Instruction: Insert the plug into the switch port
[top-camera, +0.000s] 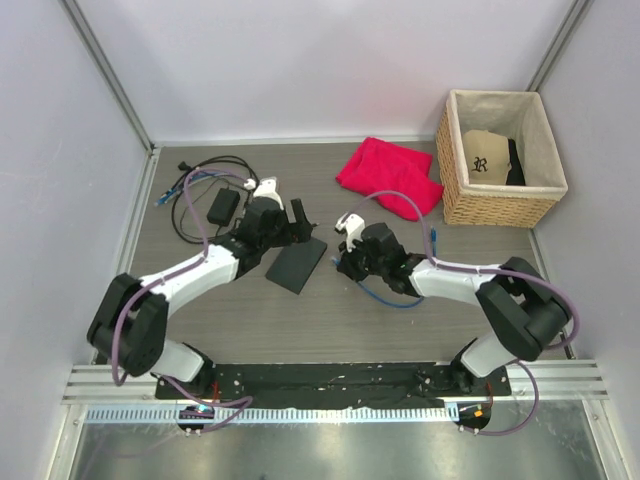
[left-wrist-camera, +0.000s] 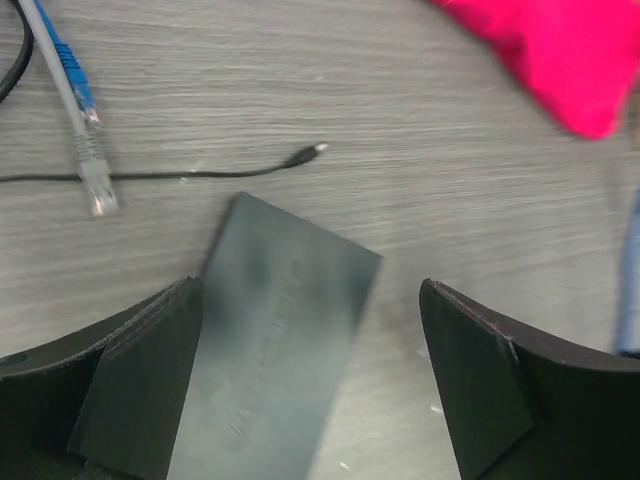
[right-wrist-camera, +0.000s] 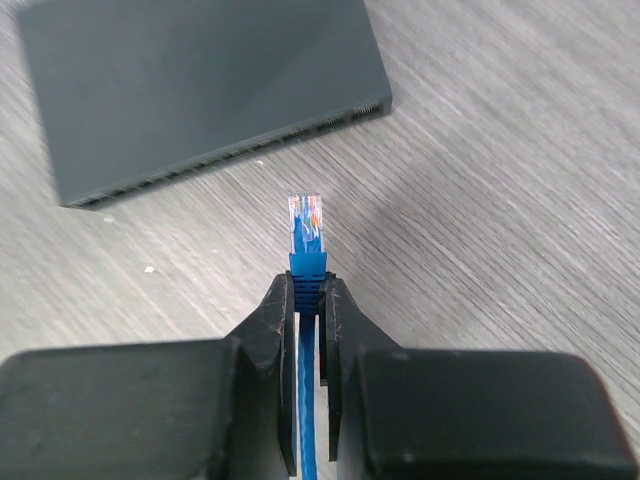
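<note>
Just short of the switch (right-wrist-camera: 200, 90), on its socketed side, the plug (right-wrist-camera: 307, 222) hangs in the air with its clear tip pointing toward the row of ports. The right gripper (right-wrist-camera: 310, 300) is pressed together on the blue boot behind that tip, and the blue cable (right-wrist-camera: 304, 430) runs back between its fingers. The plug is picked up and roughly aimed, so that much looks done. What is left, as I read it, is to close the gap to the switch, line the tip up with one port and push it home. The switch lies flat on the table (top-camera: 400, 330), turned at an angle to the plug, so the aim probably needs correcting.

On the other side of the switch, the left gripper (left-wrist-camera: 310, 300) stands spread wide, hovering well above the switch's end and gripping nothing. Neither of its fingers touches the switch's edge.

The ports show only as a dark, blurred strip in the right wrist view, so which one the plug faces is unclear — and the plug's latch is not visible. From above, I can pick the plug out beside the switch only as a small light-blue tip.
</note>
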